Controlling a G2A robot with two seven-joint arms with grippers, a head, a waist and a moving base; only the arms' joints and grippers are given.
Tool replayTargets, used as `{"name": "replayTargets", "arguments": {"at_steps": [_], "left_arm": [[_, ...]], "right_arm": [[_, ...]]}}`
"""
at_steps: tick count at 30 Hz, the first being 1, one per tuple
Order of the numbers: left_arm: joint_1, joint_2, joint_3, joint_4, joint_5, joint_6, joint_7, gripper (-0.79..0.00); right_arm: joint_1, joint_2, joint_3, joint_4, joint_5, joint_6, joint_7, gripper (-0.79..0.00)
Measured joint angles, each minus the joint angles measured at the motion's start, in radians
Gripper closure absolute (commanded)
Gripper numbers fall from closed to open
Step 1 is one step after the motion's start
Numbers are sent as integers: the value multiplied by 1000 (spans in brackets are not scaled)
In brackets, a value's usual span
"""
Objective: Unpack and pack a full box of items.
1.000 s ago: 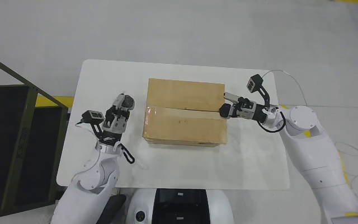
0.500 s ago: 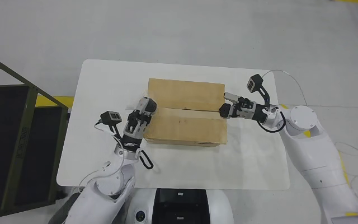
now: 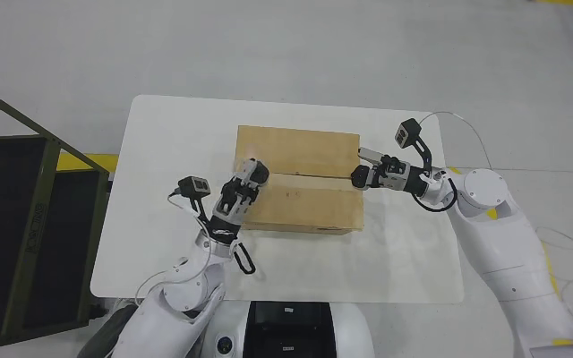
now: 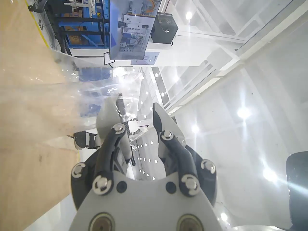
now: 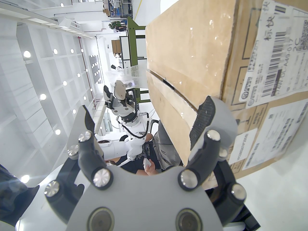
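The closed box (image 3: pixel 295 188) sits on the bench (image 3: pixel 170 134) middle, left gripper (image 3: pixel 251 174) and right gripper (image 3: pixel 360 167) at its ends, fingers (image 5: pixel 204 118) apart on both. Loose tape (image 4: pixel 96 82) may stick to left fingers and drag it.

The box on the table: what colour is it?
Plain tan-brown cardboard box with white labels on one end, best seen in the right wrist view.

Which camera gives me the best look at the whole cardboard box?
The top view: it takes in nearly the whole top of the box and the seam across it. The right wrist view shows its end with the label up close; the left wrist view shows a strip of cardboard under clear tape.
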Motion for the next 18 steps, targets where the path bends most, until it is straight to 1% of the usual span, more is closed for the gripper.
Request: {"name": "replayTargets", "arguments": {"at_steps": [3, 4, 5, 6, 13, 18], "left_arm": [[-5, -1, 0, -4, 12, 32, -16, -385], [-6, -1, 1, -7, 19, 39, -25, -456], [-7, -1, 3, -10, 35, 45, -43, -662], [-6, -1, 3, -11, 49, 46, -60, -785], [5, 0, 2, -20, 93, 41, -125, -785], [22, 2, -12, -29, 95, 0, -170, -785]], "right_arm": [[0, 0, 0, 0, 0, 0, 0, -785], [0, 0, 0, 0, 0, 0, 0, -785], [0, 0, 0, 0, 0, 0, 0, -785], [0, 0, 0, 0, 0, 0, 0, -785], [0, 0, 0, 0, 0, 0, 0, -785], [0, 0, 0, 0, 0, 0, 0, -785]]}}
